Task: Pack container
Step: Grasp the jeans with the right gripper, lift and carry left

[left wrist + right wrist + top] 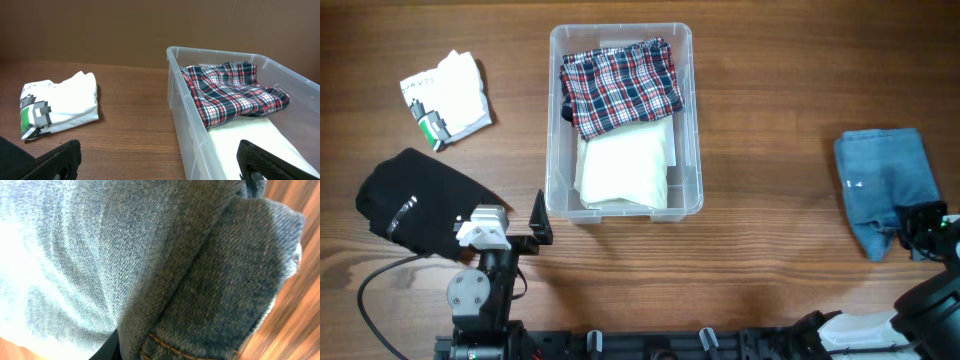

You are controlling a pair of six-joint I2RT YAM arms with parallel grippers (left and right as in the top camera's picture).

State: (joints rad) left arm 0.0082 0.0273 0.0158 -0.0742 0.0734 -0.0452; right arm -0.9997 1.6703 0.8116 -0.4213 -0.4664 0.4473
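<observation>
I see folded blue denim [150,255] filling my right wrist camera almost edge to edge, very close and partly blurred. Along its lower fold runs orange stitching [165,342]. To the right of the denim, a strip of wooden tabletop [295,305] shows, streaked with blur.

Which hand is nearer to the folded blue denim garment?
Right. The right hand is at a corner of the folded blue denim garment; the left hand is far off, beside the clear plastic container.

The left arm [492,262] is black, with a white wrist block [483,228], a round grey joint disc [468,292] and a looping black cable [382,268]. The left tool [160,161] has matte black, finely textured fingers [57,161]. The right arm [932,296] is black too.
</observation>
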